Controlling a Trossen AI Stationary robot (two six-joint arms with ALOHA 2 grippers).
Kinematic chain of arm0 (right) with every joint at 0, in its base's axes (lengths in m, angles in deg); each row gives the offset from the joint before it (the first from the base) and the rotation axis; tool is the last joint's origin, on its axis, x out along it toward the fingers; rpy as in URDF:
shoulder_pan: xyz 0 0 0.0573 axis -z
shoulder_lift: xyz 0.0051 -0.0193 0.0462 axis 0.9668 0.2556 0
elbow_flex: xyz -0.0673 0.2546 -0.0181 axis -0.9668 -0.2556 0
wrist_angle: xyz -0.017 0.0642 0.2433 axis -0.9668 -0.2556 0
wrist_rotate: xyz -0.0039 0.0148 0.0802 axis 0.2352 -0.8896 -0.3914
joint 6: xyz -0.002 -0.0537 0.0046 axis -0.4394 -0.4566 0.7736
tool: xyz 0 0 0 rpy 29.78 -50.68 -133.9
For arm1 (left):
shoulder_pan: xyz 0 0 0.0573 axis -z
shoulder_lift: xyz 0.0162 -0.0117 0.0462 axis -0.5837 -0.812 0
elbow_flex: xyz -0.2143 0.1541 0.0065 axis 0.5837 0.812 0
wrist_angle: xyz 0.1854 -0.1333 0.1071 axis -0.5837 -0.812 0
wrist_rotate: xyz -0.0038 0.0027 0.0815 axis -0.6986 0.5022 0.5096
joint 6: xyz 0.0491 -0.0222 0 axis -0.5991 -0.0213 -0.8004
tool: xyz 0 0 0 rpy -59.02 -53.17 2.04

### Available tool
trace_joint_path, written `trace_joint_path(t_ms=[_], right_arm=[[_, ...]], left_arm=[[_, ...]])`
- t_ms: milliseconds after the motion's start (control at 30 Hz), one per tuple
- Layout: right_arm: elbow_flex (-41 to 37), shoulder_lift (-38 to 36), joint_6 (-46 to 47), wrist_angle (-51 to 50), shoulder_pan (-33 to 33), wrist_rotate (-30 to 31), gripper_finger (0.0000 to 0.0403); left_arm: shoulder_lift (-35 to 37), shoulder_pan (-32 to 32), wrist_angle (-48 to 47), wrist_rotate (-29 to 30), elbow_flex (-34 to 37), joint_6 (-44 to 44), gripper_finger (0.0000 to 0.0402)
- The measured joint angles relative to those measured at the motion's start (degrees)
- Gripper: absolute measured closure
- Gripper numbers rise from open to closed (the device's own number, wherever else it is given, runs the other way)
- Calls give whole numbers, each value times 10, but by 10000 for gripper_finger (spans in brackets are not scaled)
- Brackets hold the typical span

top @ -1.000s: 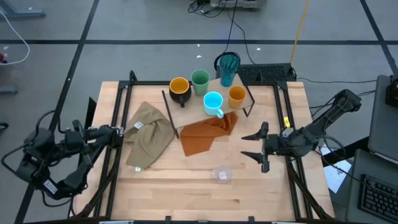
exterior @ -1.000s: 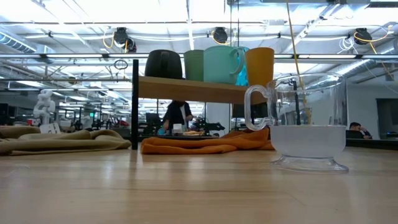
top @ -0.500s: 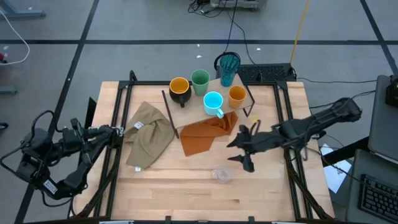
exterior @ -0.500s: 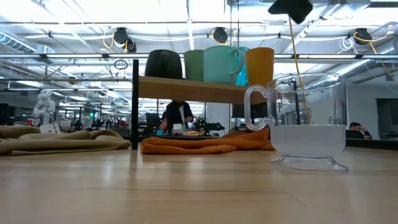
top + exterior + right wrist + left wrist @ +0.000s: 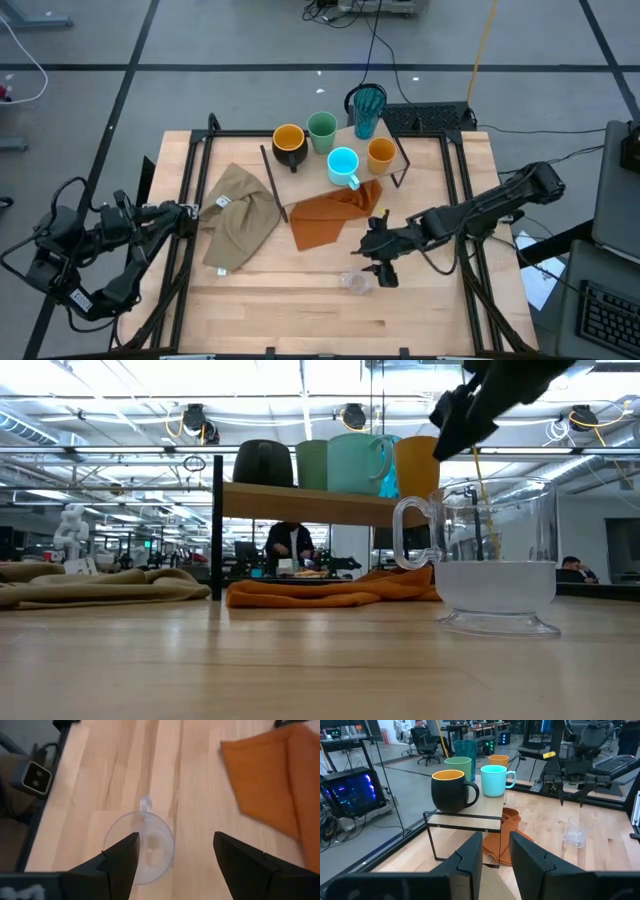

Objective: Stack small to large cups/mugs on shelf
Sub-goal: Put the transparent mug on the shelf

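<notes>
Five cups stand on the light shelf [image 5: 312,166]: a black mug [image 5: 288,143], a green cup [image 5: 321,130], a teal tumbler [image 5: 368,108], a blue mug [image 5: 343,165] and an orange cup [image 5: 380,153]. A clear glass mug [image 5: 355,283] [image 5: 140,847] stands upright on the tabletop. My right gripper [image 5: 378,264] [image 5: 175,856] hangs open just above and to the right of the glass, slanting down, touching nothing. My left gripper [image 5: 190,212] [image 5: 496,852] waits at the table's left edge, its fingers a little apart with nothing between them.
A tan cloth [image 5: 238,215] lies left of the shelf. An orange cloth [image 5: 335,212] lies in front of the shelf and partly under it. Black frame rails [image 5: 470,290] run along the table's sides. Bare wood lies near the front edge.
My right gripper has swung from the table's right side toward the left and near edge. It has come down over the clear glass mug and tipped from level to slanting downward. Its fingers have stayed apart. The glass has not moved.
</notes>
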Motion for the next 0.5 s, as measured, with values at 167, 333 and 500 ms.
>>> trace_joint_path(t_ms=[167,333,500], right_arm=[[0,38,13,6,0,-25,156],[0,62,15,9,0,-45,156],[0,64,29,12,0,-44,156]], left_arm=[[0,0,0,0,0,1,304],[0,0,-1,0,0,0,304],[0,0,-1,0,0,0,304]])
